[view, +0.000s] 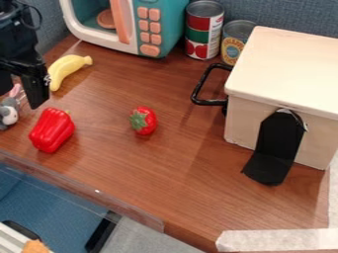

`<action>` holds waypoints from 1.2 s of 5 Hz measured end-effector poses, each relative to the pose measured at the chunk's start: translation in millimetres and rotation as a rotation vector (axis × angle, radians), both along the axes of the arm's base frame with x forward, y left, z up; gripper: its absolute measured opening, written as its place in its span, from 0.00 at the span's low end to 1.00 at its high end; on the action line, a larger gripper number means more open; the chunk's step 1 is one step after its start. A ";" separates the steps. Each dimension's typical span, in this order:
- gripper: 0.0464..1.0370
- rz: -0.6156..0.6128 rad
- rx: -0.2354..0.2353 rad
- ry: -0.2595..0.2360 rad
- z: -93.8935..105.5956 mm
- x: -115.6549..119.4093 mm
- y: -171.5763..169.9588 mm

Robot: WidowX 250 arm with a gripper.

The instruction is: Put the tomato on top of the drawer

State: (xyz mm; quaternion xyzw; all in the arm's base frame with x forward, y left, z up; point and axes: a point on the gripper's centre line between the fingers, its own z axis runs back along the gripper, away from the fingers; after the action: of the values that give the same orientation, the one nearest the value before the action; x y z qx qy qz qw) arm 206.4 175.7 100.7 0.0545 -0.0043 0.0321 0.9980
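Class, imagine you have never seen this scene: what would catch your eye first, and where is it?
The bright red tomato stands out first, near the middle of the brown tabletop. Next comes the bulky, pale drawer box at the right, with its black handle. At the top edge, the teal toy microwave with its coral buttons also draws the eye.

One tomato, apparently two cans

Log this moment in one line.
Tomato: on table | drawer: tomato not on top | gripper: upper left, apart from tomato | placement: pending
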 end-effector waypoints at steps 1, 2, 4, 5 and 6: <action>0.96 0.005 -0.026 0.020 -8.5 0.2 -4.1; 0.96 -0.049 -0.086 -0.018 -8.6 27.1 -45.5; 0.96 -0.071 -0.065 -0.018 -18.7 67.9 -108.3; 0.96 0.006 -0.015 0.048 -42.2 83.5 -109.3; 0.96 0.017 0.009 0.106 -66.7 91.7 -113.5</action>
State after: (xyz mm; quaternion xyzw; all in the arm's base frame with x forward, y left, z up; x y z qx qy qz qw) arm 298.1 62.2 33.9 0.0605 0.0487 0.0376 0.9963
